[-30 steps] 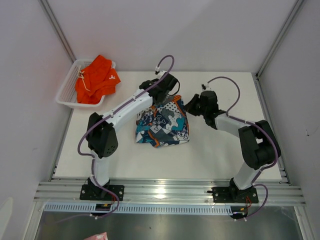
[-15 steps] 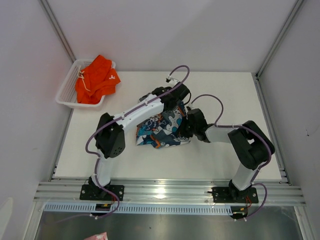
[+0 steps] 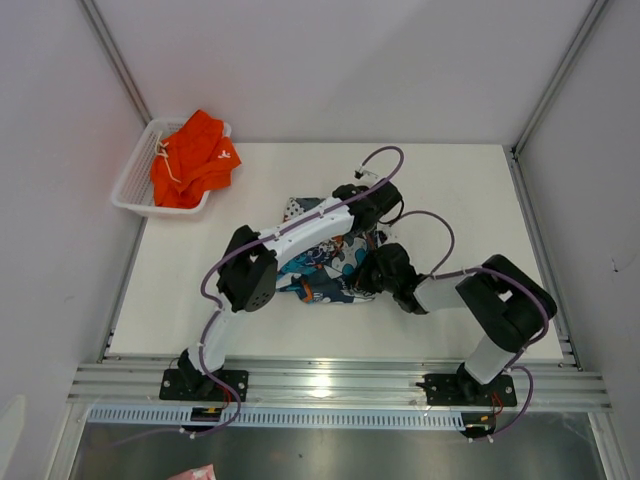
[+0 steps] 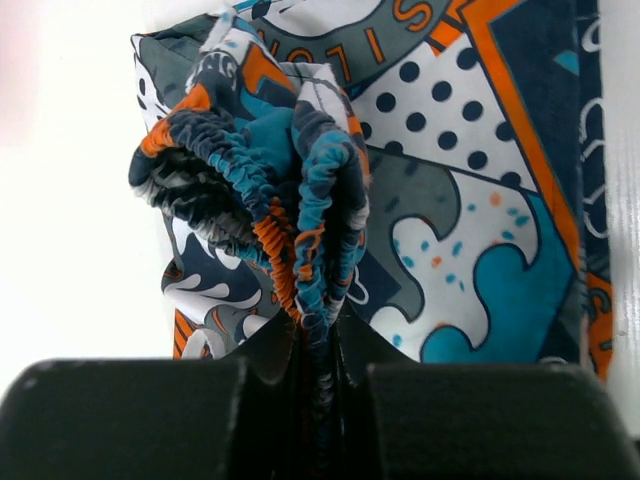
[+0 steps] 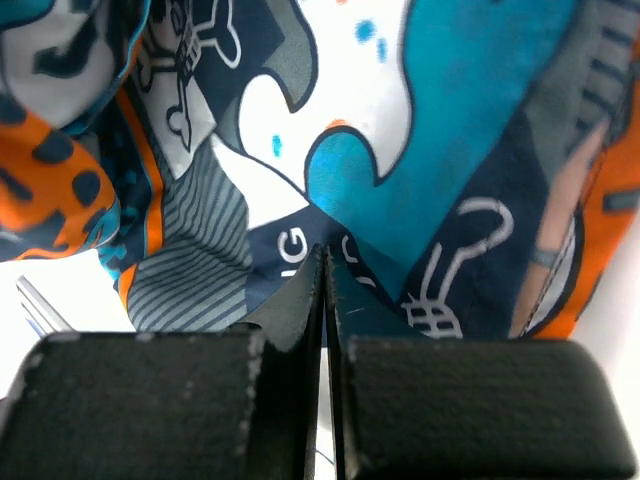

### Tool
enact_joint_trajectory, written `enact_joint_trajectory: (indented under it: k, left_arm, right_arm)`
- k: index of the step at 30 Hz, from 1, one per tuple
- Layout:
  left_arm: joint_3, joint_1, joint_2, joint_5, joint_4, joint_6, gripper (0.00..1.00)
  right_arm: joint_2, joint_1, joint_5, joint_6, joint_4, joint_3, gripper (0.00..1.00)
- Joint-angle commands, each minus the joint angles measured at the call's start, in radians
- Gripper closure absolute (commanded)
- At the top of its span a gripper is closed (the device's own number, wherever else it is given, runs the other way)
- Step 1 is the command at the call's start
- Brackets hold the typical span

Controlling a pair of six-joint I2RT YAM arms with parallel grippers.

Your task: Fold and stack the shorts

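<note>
The printed shorts (image 3: 318, 282) lie in the middle of the table (image 3: 470, 200), under both arms; the orange shorts (image 3: 193, 157) sit heaped in the white basket (image 3: 133, 188) at the far left corner, not yet folded. The left gripper (image 4: 305, 365) is clamped on the bunched elastic waistband, which rises gathered above its fingers; that grip probably serves to carry the cloth over into a fold. The right gripper (image 5: 325, 290) has its fingers pressed together, tips against the print at the near right side; whether a thin layer is pinched I cannot tell; likely it pins the cloth flat. 1 of 2 pairs is in hand; stacking is not yet begun.
</note>
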State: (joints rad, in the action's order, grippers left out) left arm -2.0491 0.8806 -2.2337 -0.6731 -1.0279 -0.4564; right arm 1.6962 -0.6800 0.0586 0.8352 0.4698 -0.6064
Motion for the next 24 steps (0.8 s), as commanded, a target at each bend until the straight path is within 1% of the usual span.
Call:
enact_joint_trajectory:
  k: [1,2,4,5,7,8,10,11,14,16,19,21,24]
  left_arm:
    - [-0.037,0.009,0.005,0.012,0.011,-0.03,1.0]
    - [-0.033,0.009,0.003,0.013,0.018,-0.028,1.0]
    - [-0.033,0.009,-0.007,0.01,0.017,-0.033,1.0]
    - [-0.036,0.009,-0.007,0.012,0.02,-0.034,1.0]
    - [-0.033,0.009,-0.012,0.02,0.029,-0.033,1.0]
    - [-0.036,0.009,-0.014,0.023,0.037,-0.031,1.0]
    - [-0.039,0.009,-0.017,0.033,0.046,-0.028,1.0]
    - [-0.042,0.009,-0.02,0.033,0.048,-0.03,1.0]
    - [-0.052,0.009,-0.024,0.044,0.057,-0.036,1.0]
    - [-0.057,0.011,-0.024,0.05,0.066,-0.047,1.0]
    - [-0.06,0.014,-0.023,0.053,0.071,-0.065,0.99]
    - [-0.06,0.017,-0.02,0.053,0.083,-0.076,0.98]
    - [-0.043,0.021,-0.015,0.084,0.123,-0.088,0.91]
  right_arm:
    - [-0.068,0.011,-0.101,0.053,0.084,0.101,1.0]
    - [-0.113,0.023,-0.102,0.054,0.13,0.12,1.0]
    - [-0.162,0.034,-0.094,0.058,0.148,0.151,1.0]
    - [-0.217,0.039,-0.092,0.048,0.141,0.152,1.0]
    - [-0.274,0.049,-0.1,0.038,0.107,0.148,0.99]
    - [-0.329,0.051,-0.1,0.022,0.068,0.145,0.98]
    - [-0.38,0.069,-0.109,0.005,0.006,0.12,0.96]
    - [-0.398,0.077,-0.114,-0.008,-0.082,0.105,0.96]
    - [-0.426,0.141,-0.072,-0.028,-0.193,0.074,0.97]
    - [-0.452,0.196,-0.025,-0.03,-0.203,0.094,0.97]
    - [-0.49,0.259,-0.019,-0.031,-0.211,0.141,0.98]
    - [-0.503,0.28,-0.022,-0.041,-0.229,0.16,0.98]
    - [-0.512,0.313,-0.025,-0.05,-0.241,0.178,0.99]
